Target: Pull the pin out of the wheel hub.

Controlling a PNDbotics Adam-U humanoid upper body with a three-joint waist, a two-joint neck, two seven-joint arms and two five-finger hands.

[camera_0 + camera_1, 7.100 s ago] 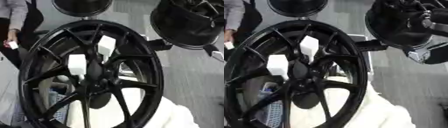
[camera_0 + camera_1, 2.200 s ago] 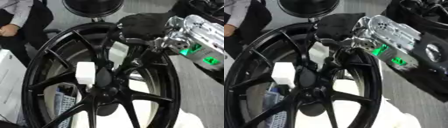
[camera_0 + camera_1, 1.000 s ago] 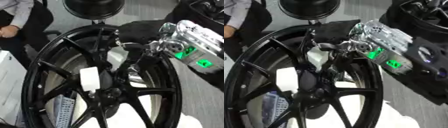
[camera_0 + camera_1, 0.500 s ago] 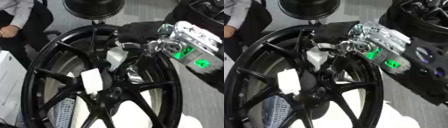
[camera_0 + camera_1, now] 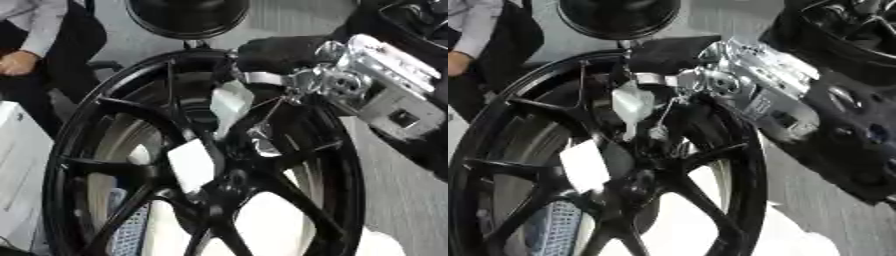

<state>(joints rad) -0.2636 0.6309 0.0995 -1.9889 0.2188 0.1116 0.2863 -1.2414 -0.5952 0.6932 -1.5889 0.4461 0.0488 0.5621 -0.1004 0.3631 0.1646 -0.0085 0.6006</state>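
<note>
A large black multi-spoke wheel hub (image 5: 114, 150) fills most of both views, standing tilted, its rim running from the upper centre down to the lower edge; its spokes meet at a dark centre boss (image 5: 229, 186) in the lower middle; pale surfaces are seen through the gaps between the spokes. A second black wheel (image 5: 846, 30) is seen at the upper right, well apart from the first, and a dark round object (image 5: 186, 15) is seen at the top edge, above the rim. The robot's right hand (image 5: 276, 60) is brought in from the upper right on a silver-jointed wrist (image 5: 376, 85); its black-covered fingers are curled over the upper rim and in among the spokes, around a white, roughly rectangular pin (image 5: 229, 104) which lies between two upper spokes, just above the centre boss; whether the pin is fully gripped or only touched cannot be told, as the fingertips are blurred. A second white block (image 5: 192, 165) is seated on a spoke just left of the boss, apart from the hand. The left hand is not shown in either view.
</note>
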